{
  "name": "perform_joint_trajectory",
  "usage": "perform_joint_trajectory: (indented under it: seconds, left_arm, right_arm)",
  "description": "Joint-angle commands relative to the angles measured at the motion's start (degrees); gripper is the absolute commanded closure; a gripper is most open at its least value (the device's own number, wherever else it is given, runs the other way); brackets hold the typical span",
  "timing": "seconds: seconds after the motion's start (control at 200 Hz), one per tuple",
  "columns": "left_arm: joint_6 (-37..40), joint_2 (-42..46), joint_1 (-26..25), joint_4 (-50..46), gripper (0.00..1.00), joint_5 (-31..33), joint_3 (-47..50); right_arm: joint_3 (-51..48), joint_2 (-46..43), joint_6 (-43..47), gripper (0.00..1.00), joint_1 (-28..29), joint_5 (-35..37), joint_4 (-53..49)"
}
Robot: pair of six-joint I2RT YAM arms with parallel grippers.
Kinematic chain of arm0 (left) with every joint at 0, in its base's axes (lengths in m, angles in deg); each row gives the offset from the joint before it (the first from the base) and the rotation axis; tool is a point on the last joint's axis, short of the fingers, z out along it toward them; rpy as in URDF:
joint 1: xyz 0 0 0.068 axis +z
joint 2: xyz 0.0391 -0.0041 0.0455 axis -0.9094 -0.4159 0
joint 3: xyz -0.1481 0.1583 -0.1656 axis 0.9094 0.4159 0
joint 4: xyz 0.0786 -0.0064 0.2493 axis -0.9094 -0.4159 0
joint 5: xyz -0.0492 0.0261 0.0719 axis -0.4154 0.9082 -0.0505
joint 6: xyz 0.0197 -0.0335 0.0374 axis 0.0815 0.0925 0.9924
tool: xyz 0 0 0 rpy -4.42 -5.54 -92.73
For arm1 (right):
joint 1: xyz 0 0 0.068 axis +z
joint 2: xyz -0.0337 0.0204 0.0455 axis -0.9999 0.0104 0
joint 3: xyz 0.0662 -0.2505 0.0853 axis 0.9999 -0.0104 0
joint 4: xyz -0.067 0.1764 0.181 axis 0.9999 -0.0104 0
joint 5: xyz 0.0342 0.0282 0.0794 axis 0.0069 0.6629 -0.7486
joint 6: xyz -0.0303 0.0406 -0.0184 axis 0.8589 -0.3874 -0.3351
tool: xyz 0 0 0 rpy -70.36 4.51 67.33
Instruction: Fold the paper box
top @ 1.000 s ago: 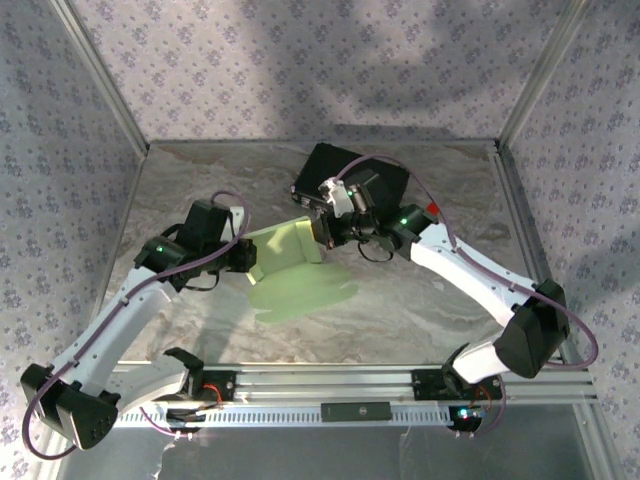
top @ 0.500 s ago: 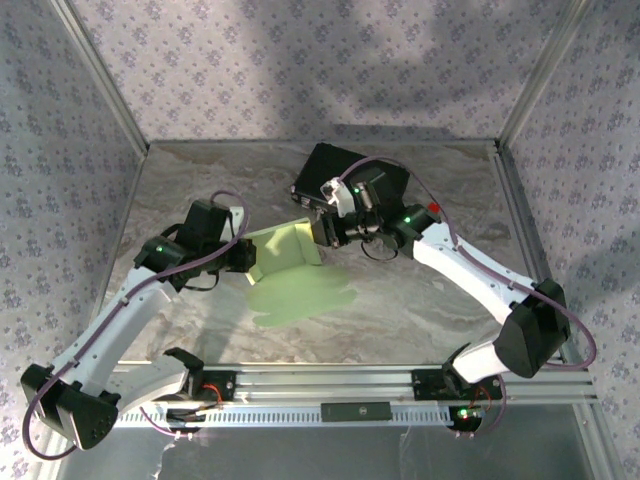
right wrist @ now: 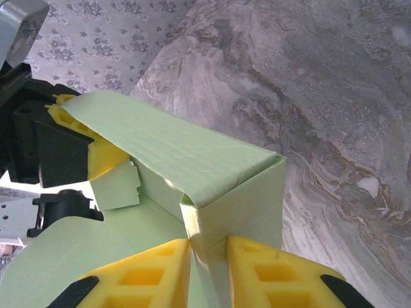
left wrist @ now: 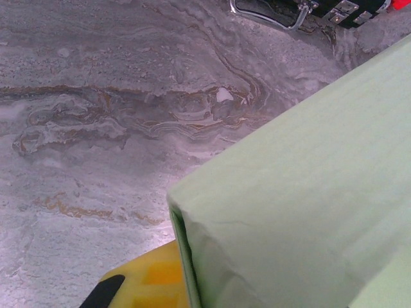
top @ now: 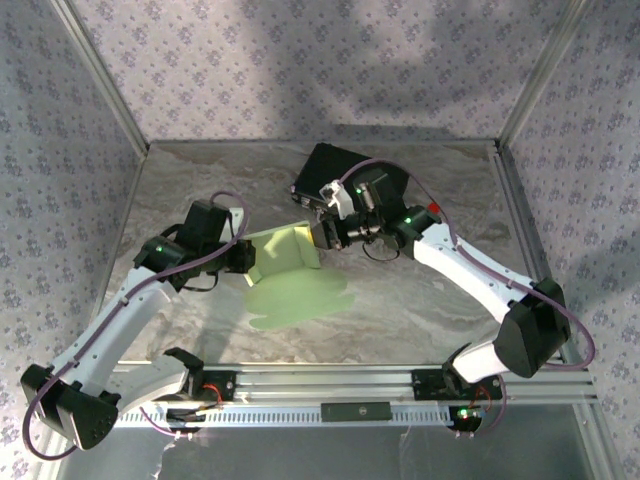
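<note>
The paper box is pale green card, partly raised into walls, with a flat panel sticking out in the air in front. My left gripper is shut on the box's left wall; in the left wrist view one yellow finger presses the card, and the other finger is hidden behind it. My right gripper has the right corner wall between its yellow pads, jaws slightly apart, card no longer gripped. A small tab hangs inside the box.
A black hard case with metal latches lies just behind the right gripper. The marbled table is bounded by patterned walls and an aluminium rail at the near edge.
The right gripper's jaws have eased apart a little and its wrist has turned slightly. The box's flat front panel has shifted a bit left and nearer. The left arm has stayed put.
</note>
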Motion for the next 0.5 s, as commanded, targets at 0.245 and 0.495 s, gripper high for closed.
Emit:
perform_joint_trajectory:
  seconds: [0.245,0.495]
  left_arm:
    - [0.53,1.06,-0.65,8.59,1.0,-8.42,-2.7]
    - [0.53,0.97,-0.66,8.68,1.0,-8.6,-2.66]
  right_arm:
    - [-2.17,2.72,2.51,0.77,2.1,1.69,-1.74]
    - [4.1,6.02,3.03,0.82,5.71,10.8,-5.79]
